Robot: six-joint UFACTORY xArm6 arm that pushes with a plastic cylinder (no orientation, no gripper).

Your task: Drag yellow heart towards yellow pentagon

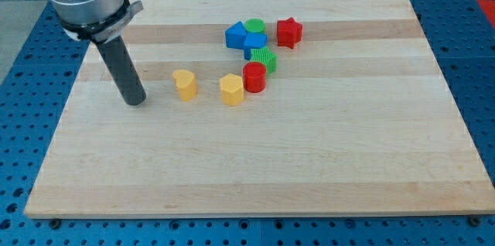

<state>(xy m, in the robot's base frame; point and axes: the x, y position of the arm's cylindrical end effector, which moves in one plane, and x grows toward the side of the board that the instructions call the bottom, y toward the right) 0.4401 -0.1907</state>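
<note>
Yellow heart (184,85) sits just left of the yellow pentagon (231,90), apart from my tip (135,101), which holds nothing.

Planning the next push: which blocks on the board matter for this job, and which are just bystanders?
In the job:
yellow heart
yellow pentagon
my tip, apart from the heart, on its view-left side

Bystanders:
red cylinder, touching the pentagon
green block
blue blocks
green cylinder
red star
</note>
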